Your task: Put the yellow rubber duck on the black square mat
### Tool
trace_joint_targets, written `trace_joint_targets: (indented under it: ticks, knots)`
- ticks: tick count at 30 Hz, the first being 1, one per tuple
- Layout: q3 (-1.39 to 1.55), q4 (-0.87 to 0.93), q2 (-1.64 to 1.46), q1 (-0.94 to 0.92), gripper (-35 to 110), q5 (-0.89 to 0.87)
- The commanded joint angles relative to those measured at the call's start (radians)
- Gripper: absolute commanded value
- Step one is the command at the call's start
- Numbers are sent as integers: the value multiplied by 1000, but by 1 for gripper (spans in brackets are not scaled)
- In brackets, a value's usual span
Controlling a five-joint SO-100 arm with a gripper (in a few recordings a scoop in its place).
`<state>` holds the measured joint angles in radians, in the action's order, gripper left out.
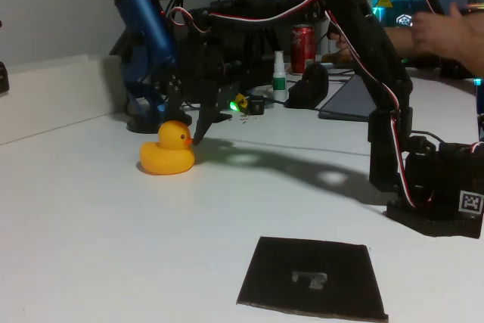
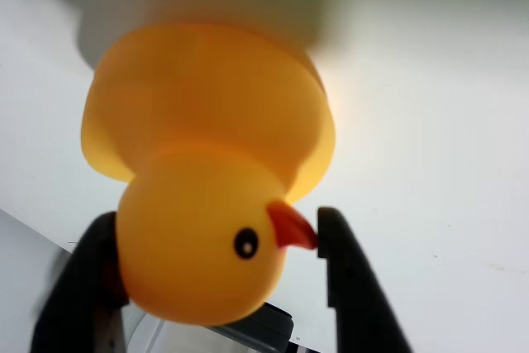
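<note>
On the white desk (image 1: 91,217) we see the black arm (image 1: 363,43) reaching across to the yellow rubber duck (image 1: 168,150), which sits upright at the left in the fixed view. The black square mat (image 1: 310,276) lies well apart, near the front edge, a pale mark at its centre. The gripper (image 2: 211,270) has closed, fingers (image 2: 351,287) against the duck's head. A red can (image 1: 303,48) stands behind; we cannot read its label.

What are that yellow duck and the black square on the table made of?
The duck looks like soft rubber or vinyl: smooth, slightly glossy, with light glowing through its thin edges. The black mat looks like thin, matte foam or rubber sheet, lying flat with a slightly rough front edge and a pale mark at its centre. I can't be sure of either by sight alone.
</note>
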<state>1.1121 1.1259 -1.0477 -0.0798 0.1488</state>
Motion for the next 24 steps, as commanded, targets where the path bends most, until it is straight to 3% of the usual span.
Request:
trace_joint_targets:
  ticks: [1,9,24]
  knots:
    - [-34,11,-51,6,10,18]
    - [-20,20,-285,8,11,8]
    - [-21,334,-738,46,11,12]
